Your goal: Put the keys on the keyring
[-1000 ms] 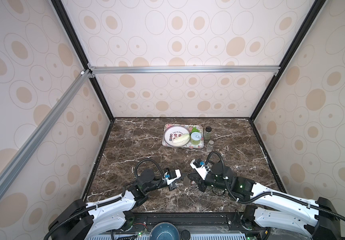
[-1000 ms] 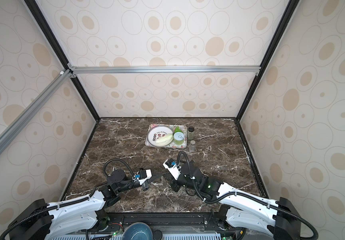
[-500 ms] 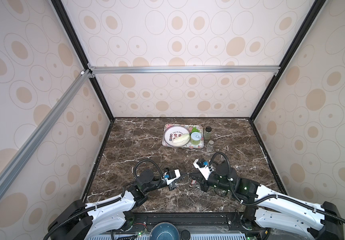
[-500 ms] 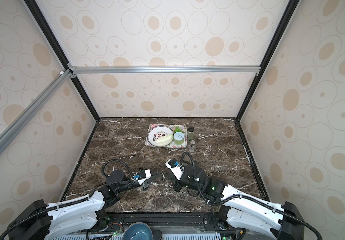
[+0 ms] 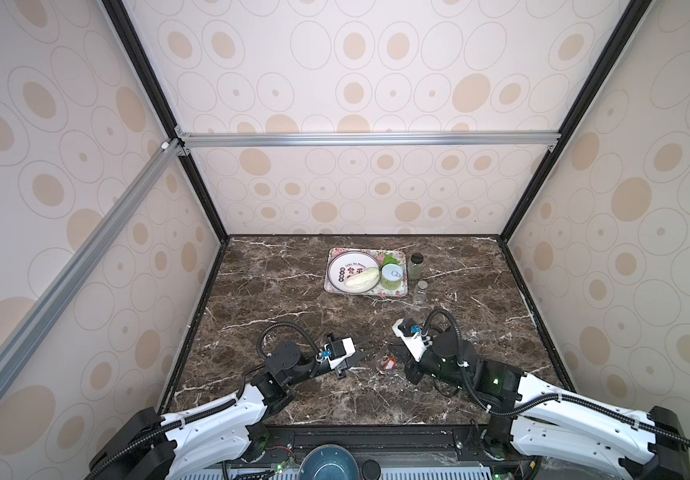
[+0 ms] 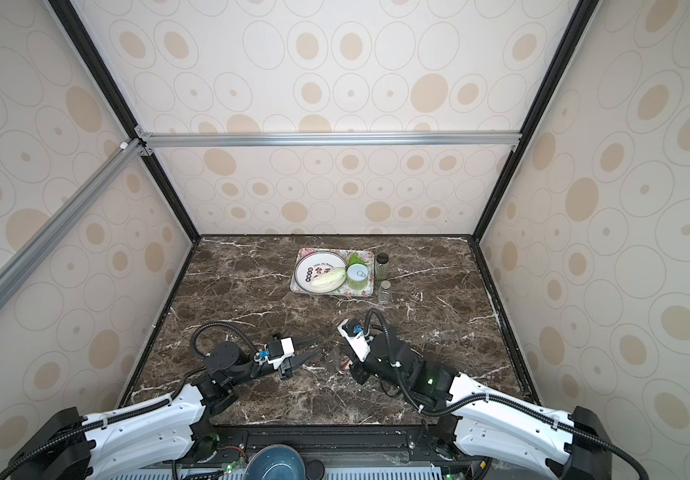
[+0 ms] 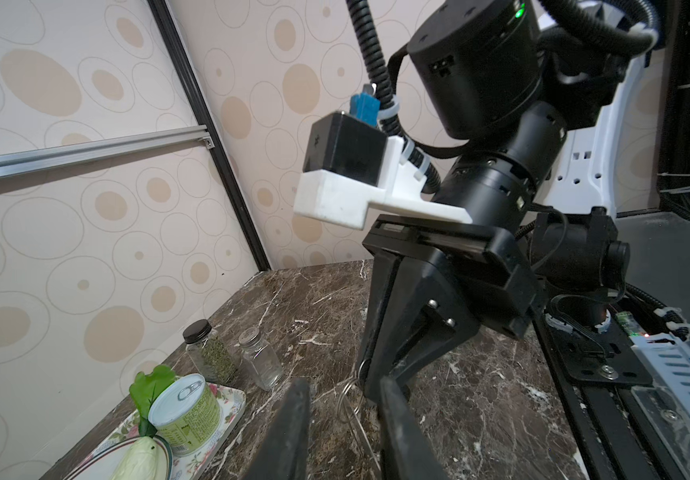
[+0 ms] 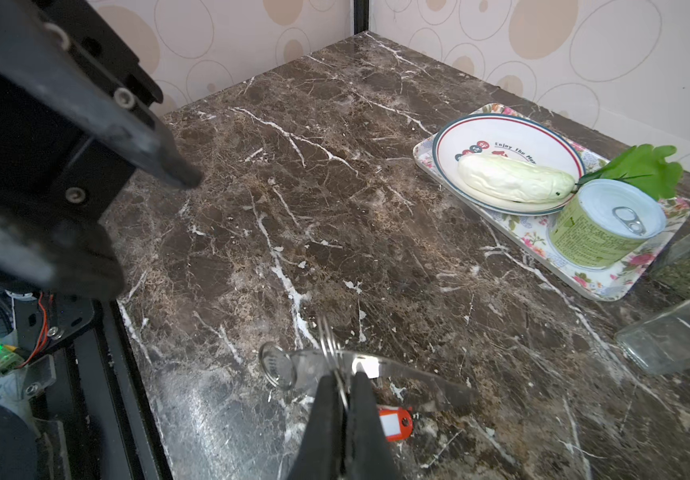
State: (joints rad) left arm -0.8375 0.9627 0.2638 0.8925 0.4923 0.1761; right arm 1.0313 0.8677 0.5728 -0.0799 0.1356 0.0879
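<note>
Keyring (image 8: 328,334): one thin wire ring, upright, clamped between the fingertips of the right gripper (image 8: 343,380), above the desk (image 5: 285,291) near the middle of its front edge.

Keys: two. The red-tagged key (image 8: 393,422) shows below those fingertips. The white-labelled key (image 8: 366,368) shows as a dark, blurred piece right behind them. I cannot tell whether it hangs on the ring or rests on the desk.

One flowered tray (image 8: 638,262) sits by the middle of the back edge. It holds one white plate (image 8: 501,133) with one pale vegetable (image 8: 513,178) on it, one sealed green tin (image 8: 605,224) and one green leaf (image 8: 646,166).

Two glass jars stand just beside the tray, toward the right edge. The dark-lidded jar (image 7: 210,353) holds green herbs; the clear jar (image 7: 260,361) looks empty.

Both arms reach in low from the front edge. The right gripper tilts down over the ring. The left gripper (image 7: 343,380) lies nearly level, aimed at the ring but apart from it, its fingers parted with nothing between them.
</note>
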